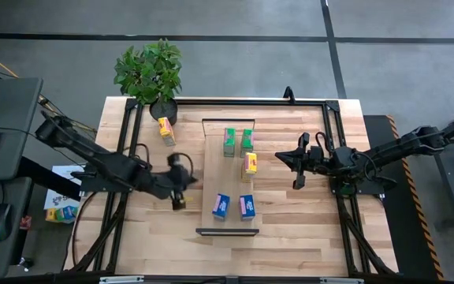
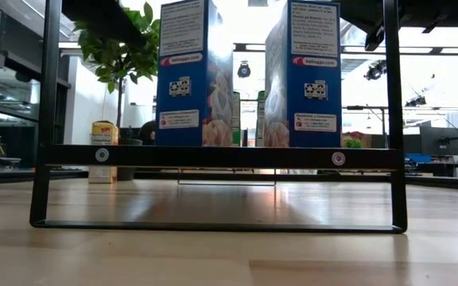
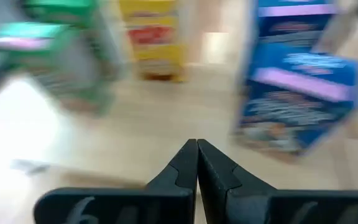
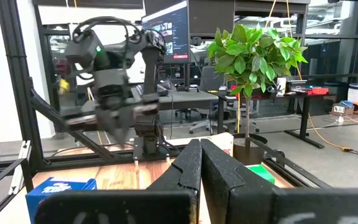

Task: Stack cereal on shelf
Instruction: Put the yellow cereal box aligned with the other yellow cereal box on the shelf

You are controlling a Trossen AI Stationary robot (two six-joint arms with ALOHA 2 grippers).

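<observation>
Five boxes stand on the shelf [image 1: 228, 180]; the sixth, a yellow box [image 1: 166, 130], stands on the surface beside the plant [image 1: 150, 71]. The left hand [image 1: 181, 180], pinched empty, should open wide and approach squarely. The right hand [image 1: 297, 162], also closed, waits.

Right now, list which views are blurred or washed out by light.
Left wrist view: heavy motion blur smears the blue box, yellow box and green box. Right wrist view: the left arm is smeared, the plant sharp. Low view: bright backlight behind the blue boxes. High view: sharp, evenly lit.
</observation>
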